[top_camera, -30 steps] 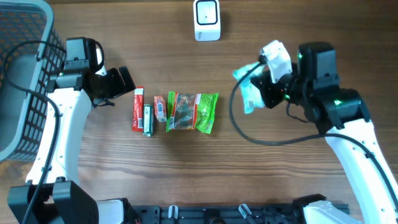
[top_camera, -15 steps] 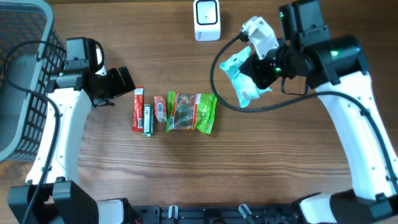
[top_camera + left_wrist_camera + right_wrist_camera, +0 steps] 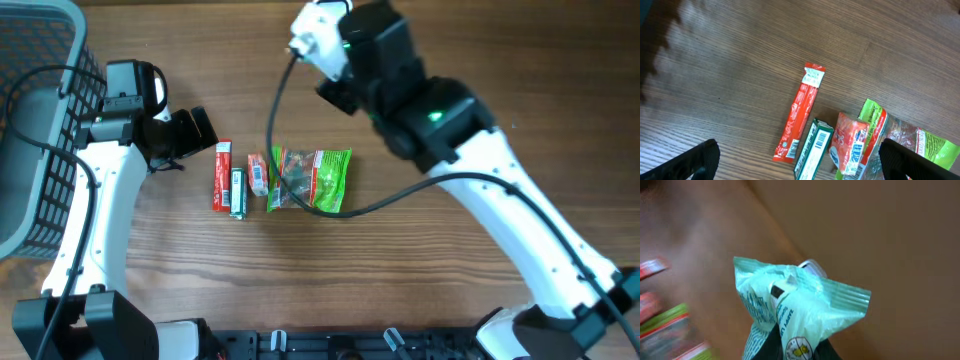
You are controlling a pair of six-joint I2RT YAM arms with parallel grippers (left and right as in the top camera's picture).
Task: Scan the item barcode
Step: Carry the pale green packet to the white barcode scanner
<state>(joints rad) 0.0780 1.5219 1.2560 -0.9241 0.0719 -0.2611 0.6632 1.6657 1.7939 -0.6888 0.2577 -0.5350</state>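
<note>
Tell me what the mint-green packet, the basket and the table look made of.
The mint-green packet: likely thin plastic film, slightly glossy; it crumples and has a ribbed, crimped seal edge. The basket: probably moulded plastic, grey and matte, with open gridded walls. The table: wood or wood-look laminate, brown with running grain; I cannot tell which.
</note>
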